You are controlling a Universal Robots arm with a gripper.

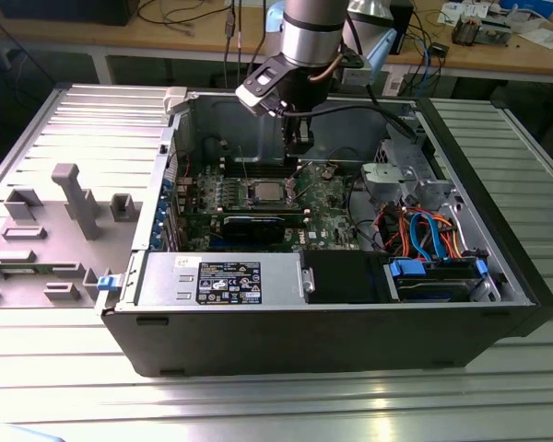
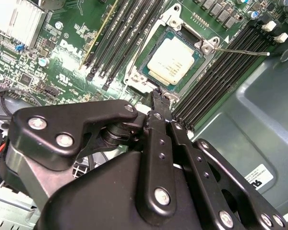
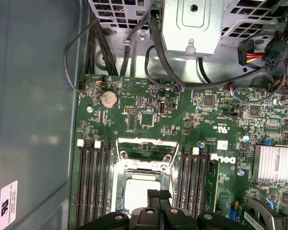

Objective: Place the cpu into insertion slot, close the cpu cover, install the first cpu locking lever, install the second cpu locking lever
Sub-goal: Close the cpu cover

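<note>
The cpu [image 2: 172, 60] lies flat in the insertion slot [image 2: 134, 80] on the green board, its silvery top facing up. The cpu cover [image 2: 169, 20], a shiny metal frame, appears to stand open beside the chip. A thin wire locking lever [image 2: 242, 51] sticks out from one corner of the socket, over the memory slots. My gripper [image 2: 156, 96] is shut with nothing in it, its tips just off the socket's edge. In the first wrist view the gripper [image 3: 158, 194] overlaps the cpu [image 3: 134, 196]. In the exterior view the gripper [image 1: 300, 152] hangs inside the case, behind the socket [image 1: 265, 192].
Long black memory slots [image 3: 93, 187] flank the socket on both sides. A finned heat sink [image 3: 276, 165], a metal drive cage [image 3: 189, 24] and cable bundles [image 1: 424, 230] crowd the case. The power supply [image 1: 221, 281] fills the front. A grey fixture [image 1: 69, 198] stands at the exterior view's left.
</note>
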